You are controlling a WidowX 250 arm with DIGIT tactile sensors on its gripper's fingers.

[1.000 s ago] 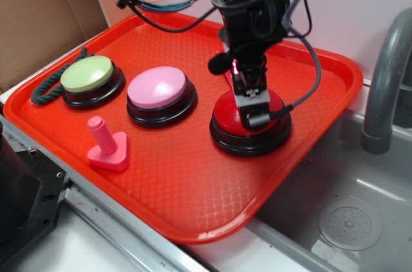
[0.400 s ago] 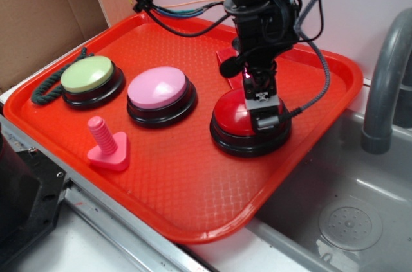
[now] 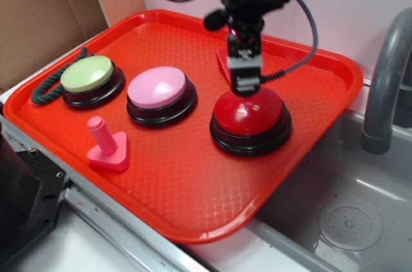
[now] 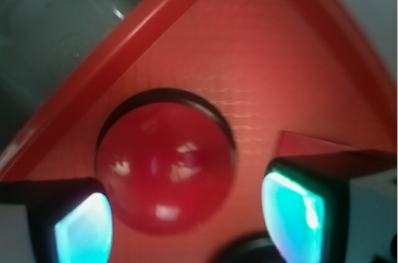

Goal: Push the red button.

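The red button (image 3: 251,116), a glossy dark-red dome on a round black base, sits on the right part of the orange-red tray (image 3: 193,201). My gripper (image 3: 245,85) hangs just above the dome's rear edge, apart from it, pointing down. In the wrist view the red button (image 4: 165,173) lies below and between the two cyan-lit pads (image 4: 84,232), which stand wide apart. The gripper (image 4: 186,226) is open and holds nothing.
A pink-domed button (image 3: 158,89) and a green-domed button (image 3: 88,74) stand left of the red one. In front of them is a pink screw-shaped peg (image 3: 107,145). A flat red block (image 3: 224,63) lies behind the gripper. Dark rope (image 3: 46,90) at left; sink (image 3: 347,220) and faucet (image 3: 385,92) at right.
The gripper was resting on top of the red button's dome; it has risen off it and moved back towards the rear of the tray. The button has stayed in place.
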